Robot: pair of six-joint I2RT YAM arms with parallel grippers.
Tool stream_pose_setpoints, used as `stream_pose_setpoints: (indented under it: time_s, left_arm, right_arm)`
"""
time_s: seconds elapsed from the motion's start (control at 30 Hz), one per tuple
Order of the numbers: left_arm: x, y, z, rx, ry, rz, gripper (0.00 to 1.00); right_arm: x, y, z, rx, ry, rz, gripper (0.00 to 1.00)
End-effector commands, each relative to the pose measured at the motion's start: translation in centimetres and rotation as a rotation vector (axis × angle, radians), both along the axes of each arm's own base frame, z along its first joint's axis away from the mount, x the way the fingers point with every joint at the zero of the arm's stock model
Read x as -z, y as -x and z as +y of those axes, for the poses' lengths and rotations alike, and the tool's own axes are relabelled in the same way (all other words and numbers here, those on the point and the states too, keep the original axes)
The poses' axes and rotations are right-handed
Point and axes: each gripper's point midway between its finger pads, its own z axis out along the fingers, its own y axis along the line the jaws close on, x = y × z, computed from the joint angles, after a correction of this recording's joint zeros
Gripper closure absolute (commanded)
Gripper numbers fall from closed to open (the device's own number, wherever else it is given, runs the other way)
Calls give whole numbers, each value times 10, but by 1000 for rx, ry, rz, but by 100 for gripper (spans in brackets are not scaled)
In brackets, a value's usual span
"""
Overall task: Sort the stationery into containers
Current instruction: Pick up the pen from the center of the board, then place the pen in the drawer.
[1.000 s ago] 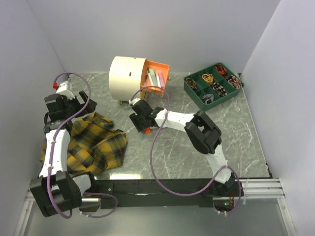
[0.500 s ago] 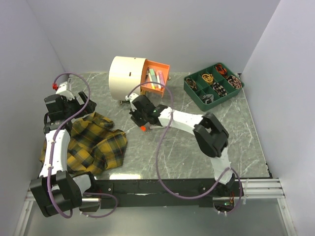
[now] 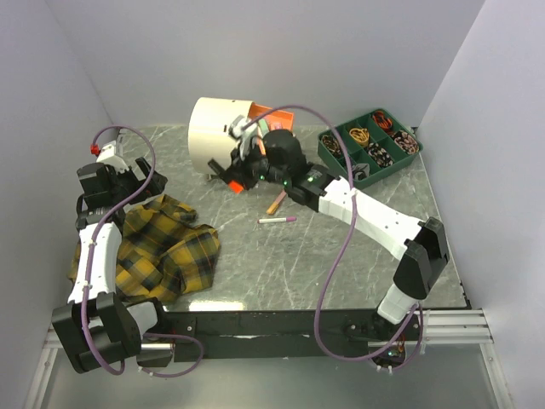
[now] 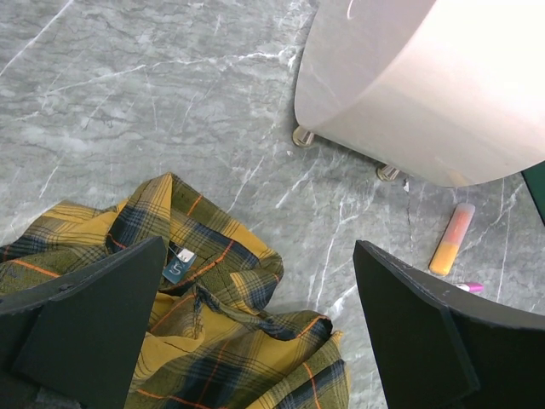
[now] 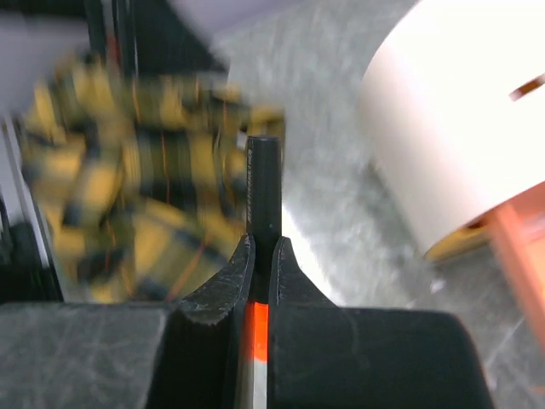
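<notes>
Pen (image 5: 262, 170) is clamped in my right gripper (image 5: 258, 249), beside the chest (image 3: 213, 128) near the worktop's (image 3: 341, 256) far edge. I'd lift it over the orange drawer (image 3: 266, 111) before releasing. Left gripper (image 4: 260, 247) gapes wide.

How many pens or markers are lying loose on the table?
2: an orange highlighter in front of the cream chest, and a thin pink pen just nearer the arms. More may hide under the right arm.

Bright, even overhead light, soft short shadows on the marble counter (image 3: 255, 264), cream chest (image 4: 443, 85) blown out to white glare in the left wrist view, plaid cloth (image 5: 128, 196) smeared and unfocused in the right wrist view, top view sharp
</notes>
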Motion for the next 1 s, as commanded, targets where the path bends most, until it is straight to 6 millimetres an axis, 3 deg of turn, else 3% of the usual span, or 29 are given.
stream_pose_setpoints:
  time_s: [0.0, 0.07, 0.1, 0.13, 0.2, 0.23, 0.27, 0.3, 0.37, 0.57, 0.73, 0.97]
  left_arm:
    - [-11, -3, -1, 7, 1, -44, 1]
    - [-10, -1, -1, 6, -1, -40, 1]
    - [-8, -1, 0, 4, -1, -35, 1]
    - [-8, 0, -1, 6, -2, -37, 0]
    - [-9, 0, -1, 4, -7, -39, 1]
    - [-9, 0, 0, 2, -9, -37, 1]
    - [-10, 0, 0, 2, -9, -39, 0]
    - [-10, 0, 1, 1, -10, -40, 0]
    - [-10, 0, 1, 0, -12, -38, 1]
    - [-13, 0, 5, -9, -17, -39, 1]
    - [-11, 1, 5, -8, -16, -33, 1]
    - [-9, -1, 5, -12, -6, -32, 1]
  right_arm:
    - [-82, -51, -19, 174, -241, -45, 100]
    - [-87, -85, -33, 314, -298, 4, 100]
    - [-103, -106, -48, 372, -342, -5, 100]
    - [-97, -122, -53, 430, -359, 23, 100]
    - [-110, -144, -67, 499, -393, 16, 100]
    - [-101, -162, -76, 547, -393, 34, 100]
    - [-97, -173, -84, 578, -392, 46, 100]
    - [-106, -179, -87, 587, -412, 41, 100]
    - [-91, -199, -98, 646, -400, 60, 100]
    - [-61, -219, -106, 714, -364, 85, 100]
    - [-40, -221, -100, 701, -332, 115, 67]
    - [-59, -214, -101, 671, -353, 86, 53]
